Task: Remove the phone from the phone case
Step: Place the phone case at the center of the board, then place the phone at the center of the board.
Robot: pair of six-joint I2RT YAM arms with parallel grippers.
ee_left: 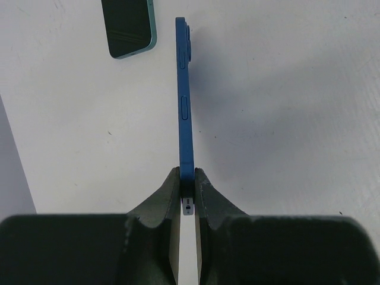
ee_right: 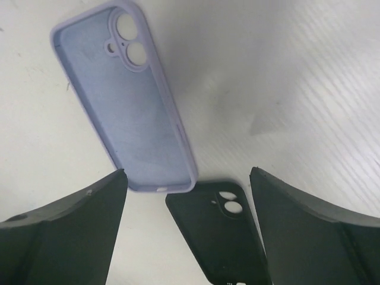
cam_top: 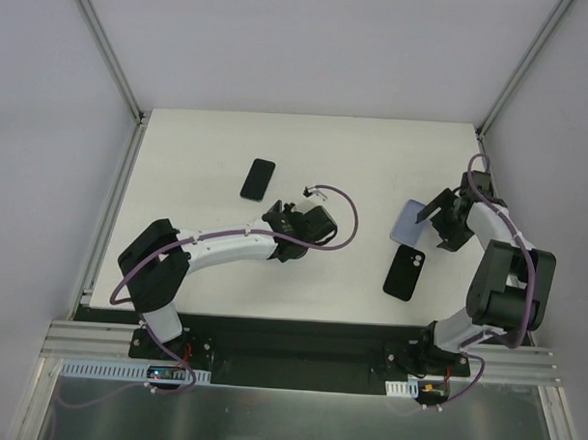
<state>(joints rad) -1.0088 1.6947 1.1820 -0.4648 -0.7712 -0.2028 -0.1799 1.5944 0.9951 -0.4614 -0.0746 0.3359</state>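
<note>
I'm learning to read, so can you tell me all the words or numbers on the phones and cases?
No text here can be read.
On the blue phone, edge-on: none.
On the teal-edged phone: blank screen.
On the lilac case: none.
On the black case: none.
On the small boards at the arm bases: too small to read.

This is a robotics lab test cell, not a lived-in room: a plain white table (cam_top: 306, 143) is boxed in by pale blank panels (cam_top: 310, 47) held in aluminium posts (cam_top: 105, 47). The left arm (cam_top: 225, 249) and right arm (cam_top: 509, 276) are bolted to a black base plate (cam_top: 299, 341) on slotted aluminium rails (cam_top: 87, 345). Purple cables (cam_top: 350, 217) loop along the arms, and small exposed electronics (cam_top: 163, 373) sit at their feet.
</note>
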